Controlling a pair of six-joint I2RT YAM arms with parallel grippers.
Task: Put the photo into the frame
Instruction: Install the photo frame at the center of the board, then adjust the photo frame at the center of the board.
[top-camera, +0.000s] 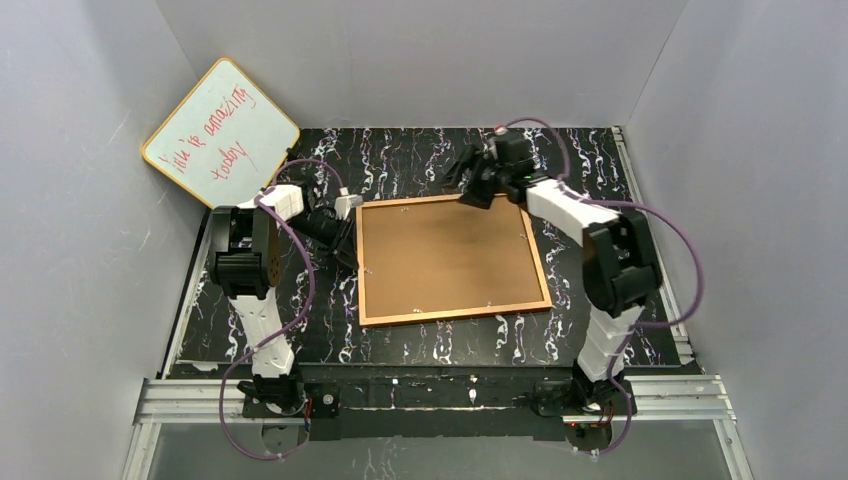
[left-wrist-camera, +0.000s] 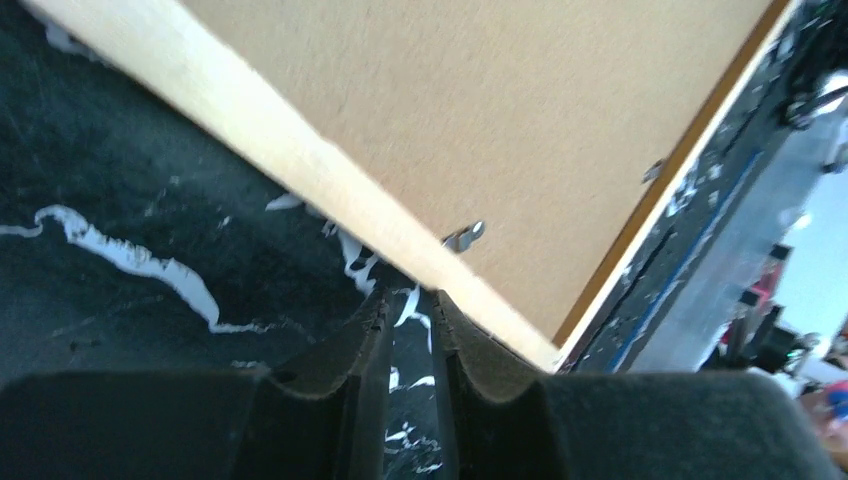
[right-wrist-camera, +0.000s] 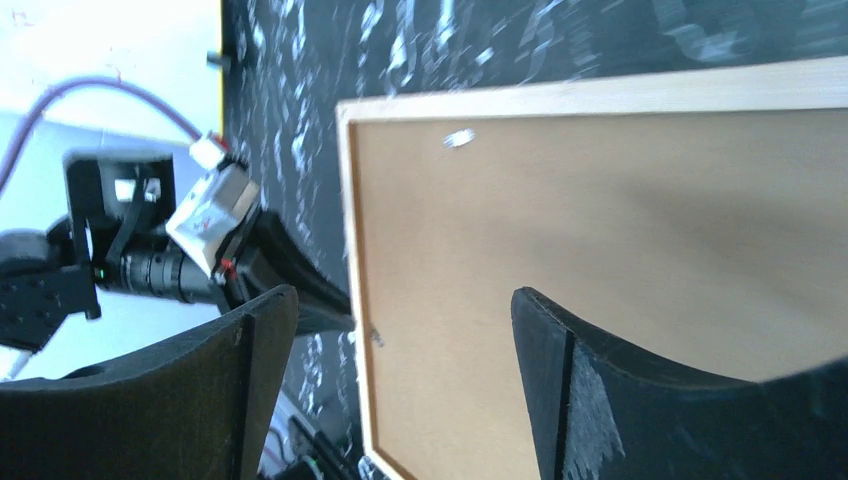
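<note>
while the frame (top-camera: 450, 258) lies back up (brown board showing) on the black table (top-camera: 420, 165), the left gripper (left-wrist-camera: 412, 295) sits at its left edge, fingers nearly closed on nothing, and the right gripper (right-wrist-camera: 400, 300) hangs over its far edge, fingers wide apart.

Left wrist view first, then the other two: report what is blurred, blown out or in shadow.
Left wrist: the frame is soft, the left gripper's fingers are a dark blur, and the far right is blown out. Right wrist: the top left corner is washed white, the right gripper's fingers are near-black silhouettes, and the table pattern is smeared. Top external: even light, sharp except for the blurred right arm and gripper, whiteboard writing readable.
</note>
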